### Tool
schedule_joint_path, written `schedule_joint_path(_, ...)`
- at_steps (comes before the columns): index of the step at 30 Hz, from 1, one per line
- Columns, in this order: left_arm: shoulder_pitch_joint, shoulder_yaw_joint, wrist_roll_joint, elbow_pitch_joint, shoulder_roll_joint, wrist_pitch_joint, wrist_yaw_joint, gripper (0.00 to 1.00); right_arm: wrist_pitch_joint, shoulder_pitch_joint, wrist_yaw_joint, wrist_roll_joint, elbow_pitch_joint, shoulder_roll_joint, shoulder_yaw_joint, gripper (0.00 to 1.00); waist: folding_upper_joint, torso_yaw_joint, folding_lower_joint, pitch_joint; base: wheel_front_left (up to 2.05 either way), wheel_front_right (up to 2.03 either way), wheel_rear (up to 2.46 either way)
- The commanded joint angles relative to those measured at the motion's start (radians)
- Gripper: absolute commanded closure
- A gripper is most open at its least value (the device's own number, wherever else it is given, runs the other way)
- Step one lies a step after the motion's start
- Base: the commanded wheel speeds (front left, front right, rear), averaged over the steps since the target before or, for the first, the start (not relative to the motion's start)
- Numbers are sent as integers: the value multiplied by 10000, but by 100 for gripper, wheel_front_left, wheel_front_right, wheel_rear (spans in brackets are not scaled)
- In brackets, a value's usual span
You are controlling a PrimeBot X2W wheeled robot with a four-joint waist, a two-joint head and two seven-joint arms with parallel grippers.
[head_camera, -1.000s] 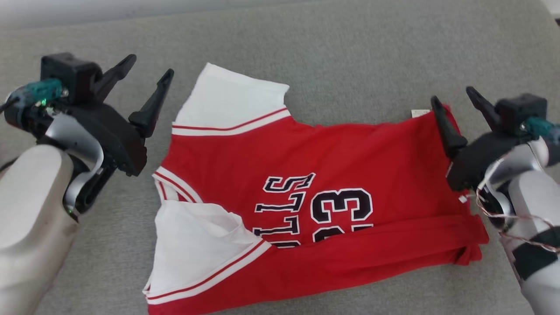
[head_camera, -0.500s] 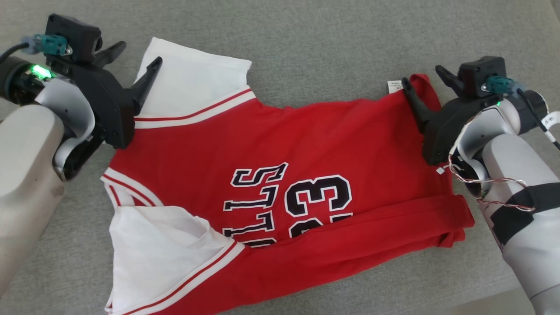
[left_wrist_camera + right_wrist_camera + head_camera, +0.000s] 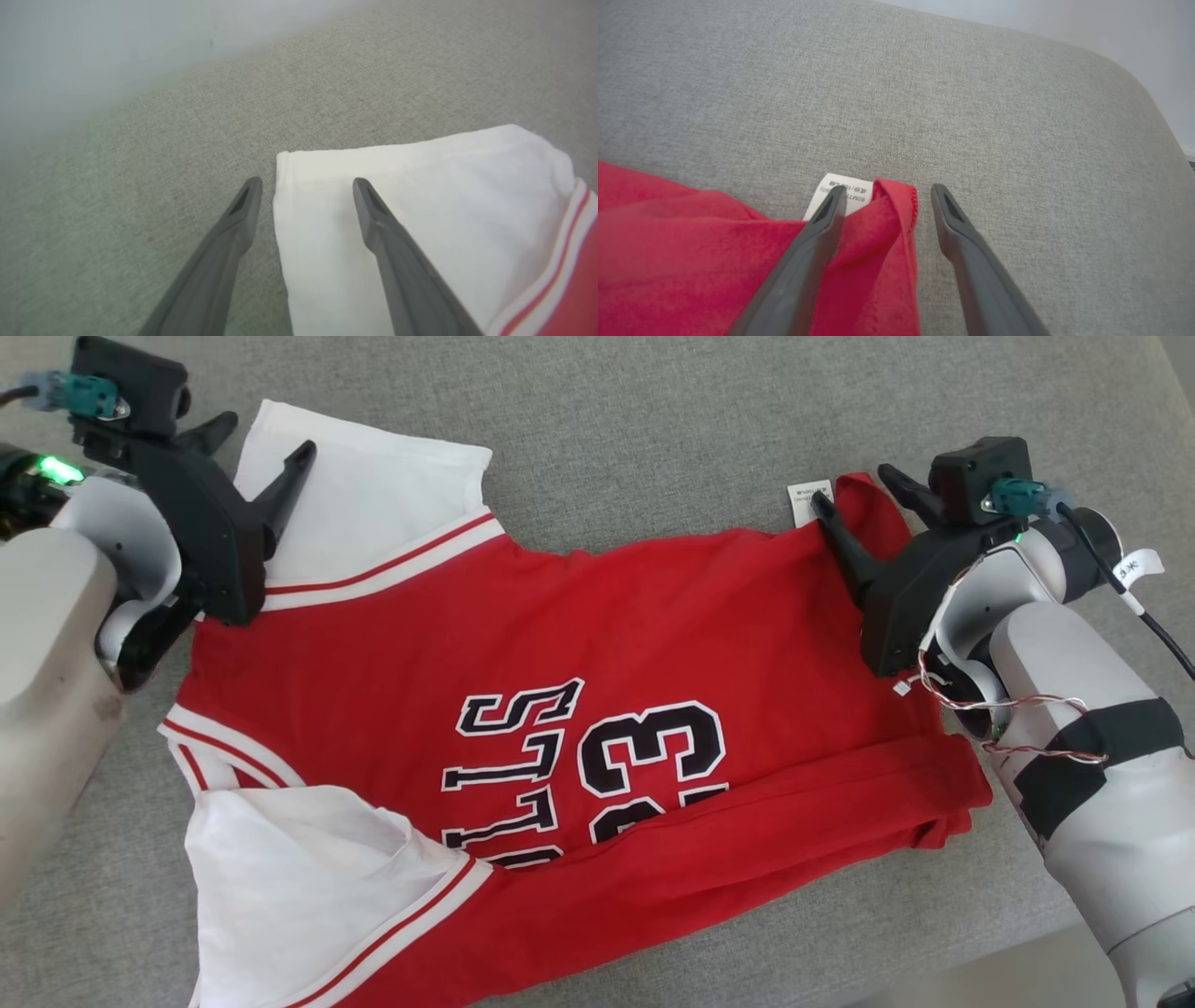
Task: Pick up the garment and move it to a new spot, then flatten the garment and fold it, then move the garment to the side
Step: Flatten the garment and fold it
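Red shirt (image 3: 597, 625) lies on grey cushion (image 3: 653, 429), long axis left-right across frame; left gripper (image 3: 264, 439) straddles white sleeve (image 3: 373, 504) edge upper left, right gripper (image 3: 853, 485) straddles hem corner (image 3: 896, 200) upper right (both jaws wide, nothing gripped).
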Motion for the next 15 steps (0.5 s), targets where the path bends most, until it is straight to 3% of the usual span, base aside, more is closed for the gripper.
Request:
schedule_joint_path(1, -218, -151, -49, 35, 22, -31, 21, 0, -49, -133, -21, 97, 54, 70, 80, 8, -2, -36, -1, 72, 0, 0, 0)
schedule_joint_path(2, -282, -232, -96, 64, 28, -64, 21, 0, -44, -181, -21, 124, 73, 77, 142, 21, -2, -42, -1, 112, 0, 0, 0)
schedule_joint_path(3, -314, -315, -179, 116, 18, -47, 21, 0, -38, -238, -21, 170, 97, 96, 192, 27, -2, -49, -1, 157, 0, 0, 0)
schedule_joint_path(4, -345, -400, -250, 155, -1, -22, 21, 0, -41, -302, -21, 203, 124, 120, 242, 50, -2, -54, -1, 202, 0, 0, 0)
schedule_joint_path(5, -372, -419, -397, 197, -34, -48, 20, 18, -47, -355, -21, 233, 156, 128, 276, 73, -2, -55, -1, 240, 0, 0, 0)
schedule_joint_path(6, -374, -386, -557, 269, -85, -93, 20, 85, -61, -388, -21, 275, 199, 129, 307, 100, -2, -50, -1, 259, 0, 0, 0)
schedule_joint_path(7, -369, -382, -671, 334, -135, -118, 20, 100, -100, -428, -21, 330, 245, 134, 320, 100, -2, -27, -1, 265, 0, 0, 0)
schedule_joint_path(15, -358, -462, -1302, 503, -35, -1358, 25, 100, -1062, -461, -21, 736, 585, 23, 85, 100, -2, 366, -1, -219, 0, 0, 0)
